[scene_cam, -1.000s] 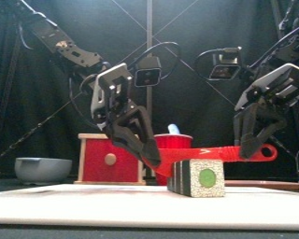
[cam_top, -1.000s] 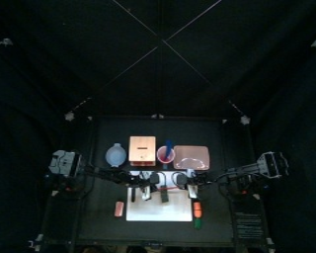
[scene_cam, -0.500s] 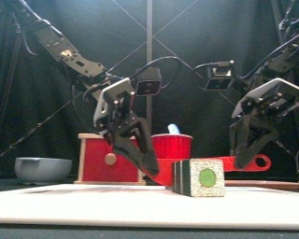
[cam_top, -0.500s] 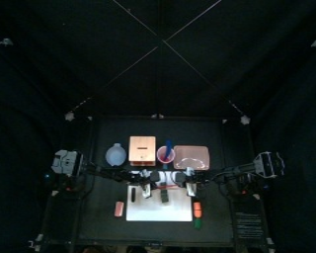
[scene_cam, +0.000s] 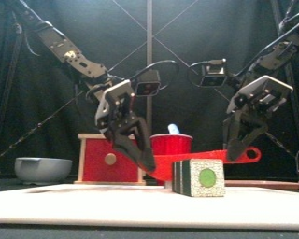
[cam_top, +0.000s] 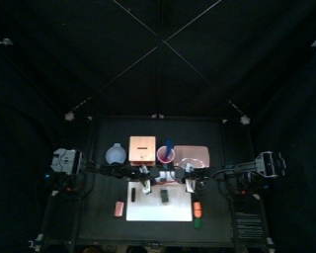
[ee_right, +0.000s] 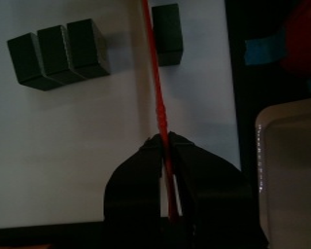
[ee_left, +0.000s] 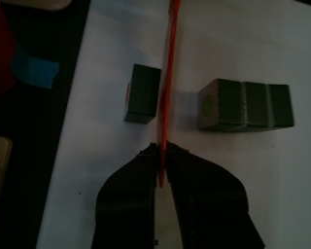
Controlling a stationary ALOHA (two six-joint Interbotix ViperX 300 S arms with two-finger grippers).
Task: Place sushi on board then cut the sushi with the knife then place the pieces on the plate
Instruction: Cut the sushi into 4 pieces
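Top view: along the back of the black table (cam_top: 95,198) stand, from left to right, a rounded blue-grey bowl (cam_top: 116,154), a pale wooden box (cam_top: 142,148), a red cup (cam_top: 165,152) and a flat pink tray (cam_top: 192,156); something blue stands in the cup; in front of them lies the white cutting board (cam_top: 161,212), and both arms meet over its back edge.

Front view: a blue knife (scene_cam: 174,130) stands up out of the red cup; the sushi roll (scene_cam: 200,177), made of dark green blocks with a pale end face and a green centre, sits on the board; the left gripper (scene_cam: 149,171) and the right gripper (scene_cam: 245,155) each pinch one end of a thin red knife (scene_cam: 220,152), which slants across at about the height of the roll's top, its looped handle at the right gripper; half a second ago that end sat lower, nearer the board, and it has since lifted.

Left wrist view: the jaws are closed tight on the blade; the blade runs between a single slice (ee_left: 145,94) and a block of three (ee_left: 247,104), which lie apart on the smooth board.

Right wrist view: these jaws are likewise clamped on the knife; the same gap shows; the tray's pale rim lies beside the board.
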